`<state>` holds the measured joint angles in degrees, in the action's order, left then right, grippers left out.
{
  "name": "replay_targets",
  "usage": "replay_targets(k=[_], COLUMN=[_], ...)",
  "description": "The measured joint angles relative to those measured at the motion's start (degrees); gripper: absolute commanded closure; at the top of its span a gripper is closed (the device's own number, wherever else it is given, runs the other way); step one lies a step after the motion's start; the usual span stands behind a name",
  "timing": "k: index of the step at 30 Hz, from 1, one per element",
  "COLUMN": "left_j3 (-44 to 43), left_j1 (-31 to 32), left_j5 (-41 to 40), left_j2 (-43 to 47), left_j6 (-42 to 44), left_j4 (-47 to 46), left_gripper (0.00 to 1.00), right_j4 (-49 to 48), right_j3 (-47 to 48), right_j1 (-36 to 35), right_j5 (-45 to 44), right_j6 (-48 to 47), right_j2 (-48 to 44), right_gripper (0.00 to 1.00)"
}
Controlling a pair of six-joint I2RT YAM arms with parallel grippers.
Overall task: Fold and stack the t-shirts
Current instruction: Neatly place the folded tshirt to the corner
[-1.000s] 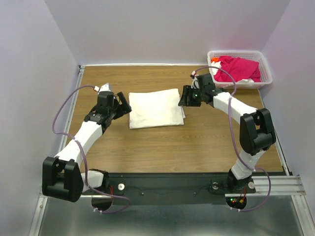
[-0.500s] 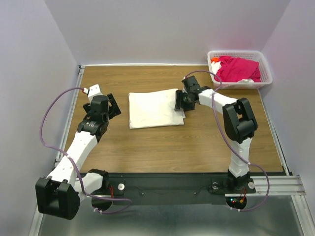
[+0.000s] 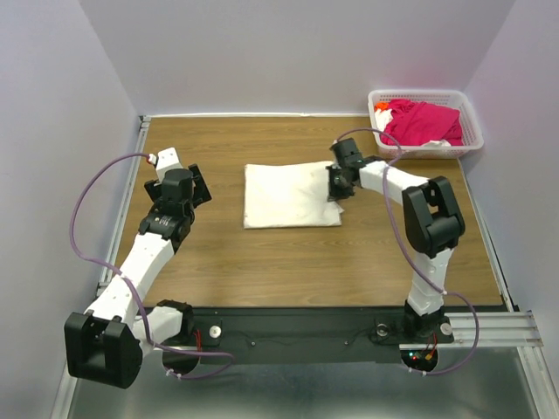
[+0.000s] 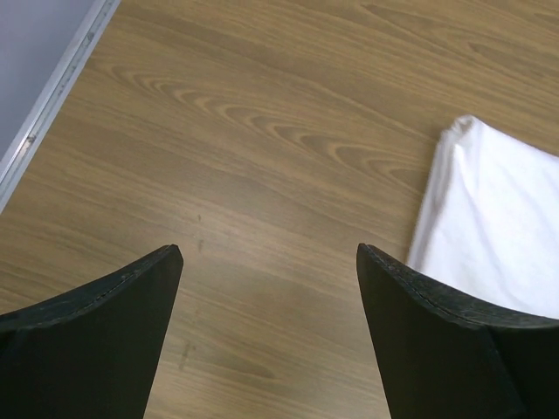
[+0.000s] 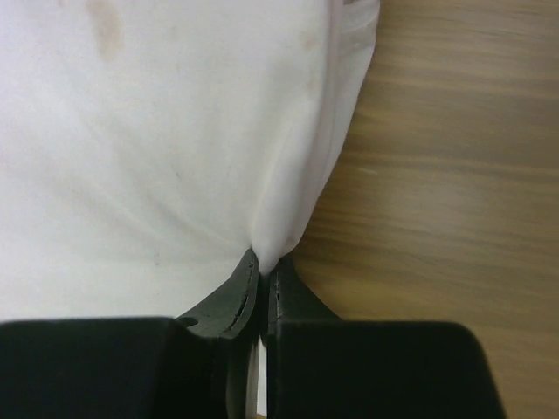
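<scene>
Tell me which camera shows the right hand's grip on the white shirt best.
The right wrist view: the right hand is shut on a pinched fold at the edge of the white t-shirt. The top view shows the contact only small; the left wrist view shows just the shirt's opposite edge, no grip.

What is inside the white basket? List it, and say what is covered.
In the basket lies a crumpled magenta-pink t-shirt, with some white cloth at its near edge and a bit of orange at the left corner. Whatever lies beneath the pink heap is covered.
</scene>
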<state>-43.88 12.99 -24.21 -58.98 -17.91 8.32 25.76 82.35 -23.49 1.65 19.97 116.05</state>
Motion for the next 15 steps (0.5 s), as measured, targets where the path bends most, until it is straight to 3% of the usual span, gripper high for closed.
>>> replay_targets(k=[7, 12, 15], left_j3=[1.25, 2.21, 2.29], left_j1=[0.48, 3.26, 4.5], left_j5=[-1.7, -5.6, -7.54], left_j2=[0.2, 1.51, 2.19], left_j6=[1.27, 2.51, 2.91], left_j4=[-2.64, -2.95, -3.02], left_gripper=[0.07, 0.08, 0.08], right_j4=[4.74, 5.18, 5.53], right_j3=[-8.0, -7.96, -6.54], right_j1=[11.87, 21.68, 24.5], right_j5=[-19.37, -38.42, -45.31], right_j6=[-11.52, -18.12, -20.37], right_j2=[-7.23, -4.87, -1.86], right_gripper=[0.99, 0.99, 0.99])
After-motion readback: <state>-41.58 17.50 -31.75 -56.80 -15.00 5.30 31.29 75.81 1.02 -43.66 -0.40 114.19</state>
